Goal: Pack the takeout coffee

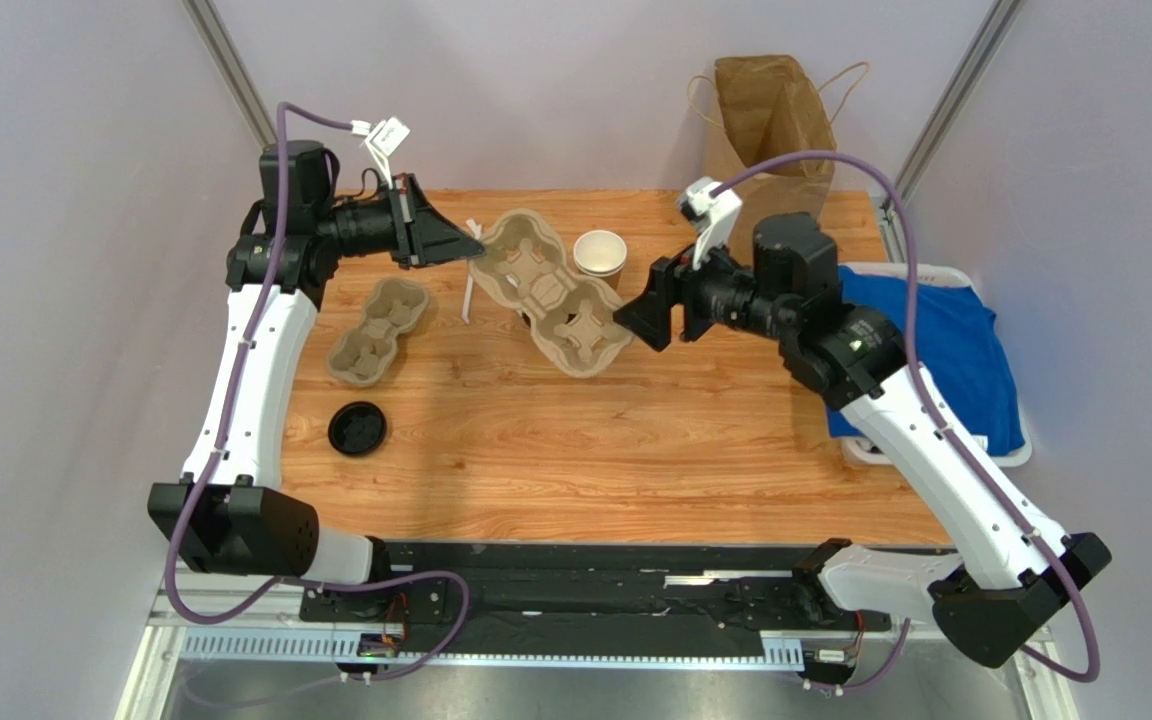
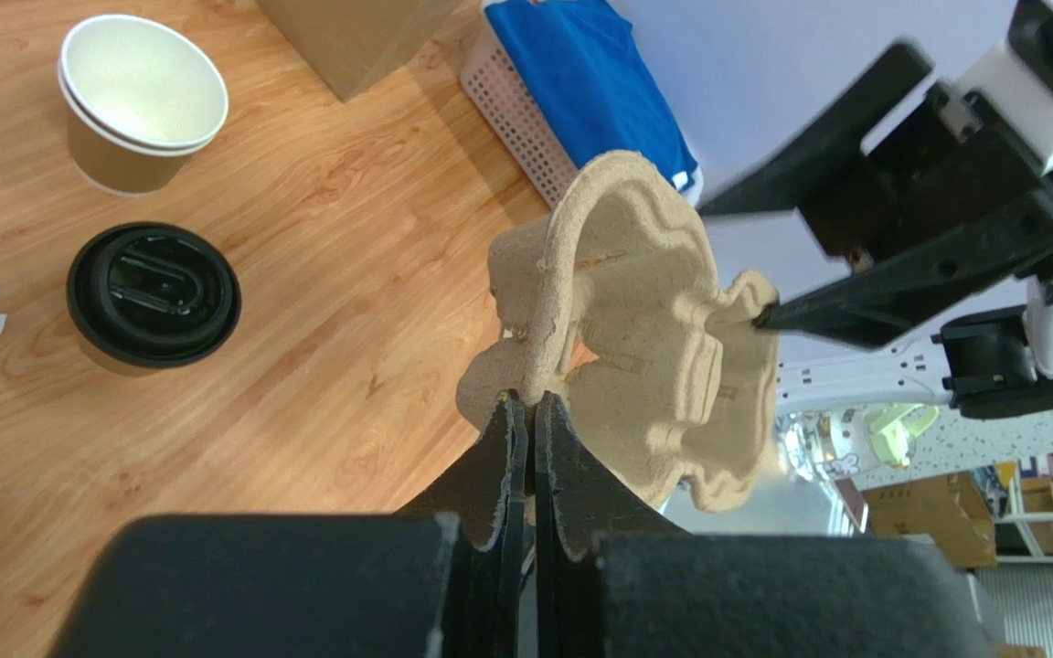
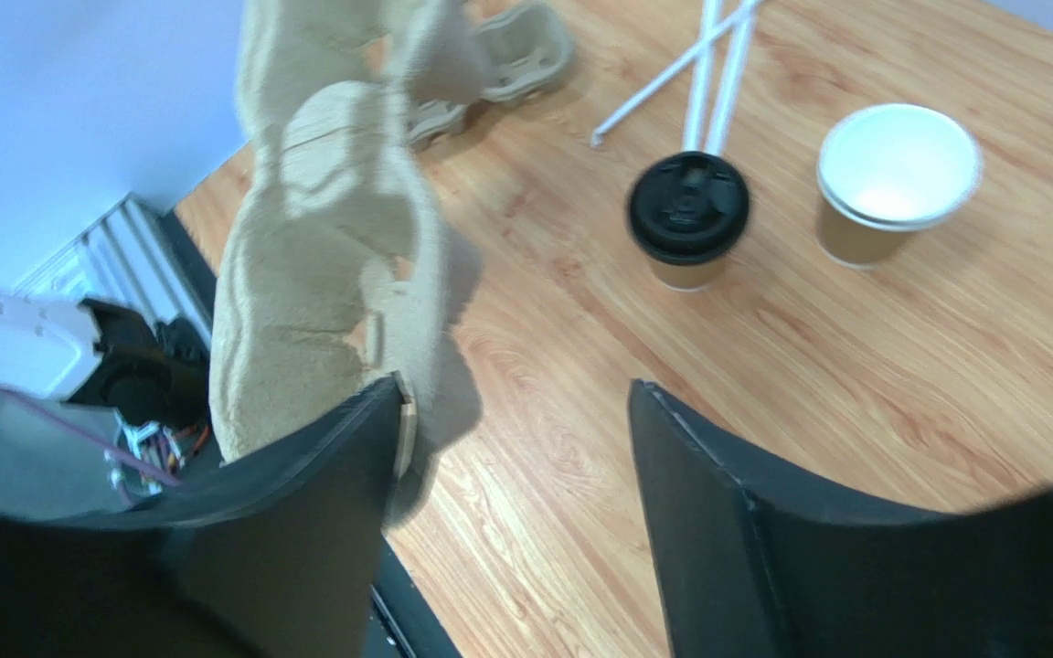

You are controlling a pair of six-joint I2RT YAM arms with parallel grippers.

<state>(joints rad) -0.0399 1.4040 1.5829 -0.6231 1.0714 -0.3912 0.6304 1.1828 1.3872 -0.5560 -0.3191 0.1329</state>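
The takeout coffee (image 2: 153,295), a brown cup with a black lid, stands on the table next to a lidless cup (image 2: 142,100). It also shows in the right wrist view (image 3: 687,220). In the top view the lifted carrier hides it. My left gripper (image 2: 529,402) is shut on the rim of a grey-brown pulp cup carrier (image 2: 656,343) and holds it tilted above the table (image 1: 545,293). My right gripper (image 3: 512,388) is open, its left finger against the carrier's other end (image 3: 326,274), with the rim still between the jaws. In the top view it (image 1: 632,320) is at the carrier's right end.
A brown paper bag (image 1: 767,120) stands at the back right. A white basket with blue cloth (image 1: 935,353) sits at the right edge. A smaller pulp carrier (image 1: 379,327), white straws (image 1: 470,297) and a black lid (image 1: 357,428) lie on the left. The lidless cup (image 1: 599,255) is behind the carrier.
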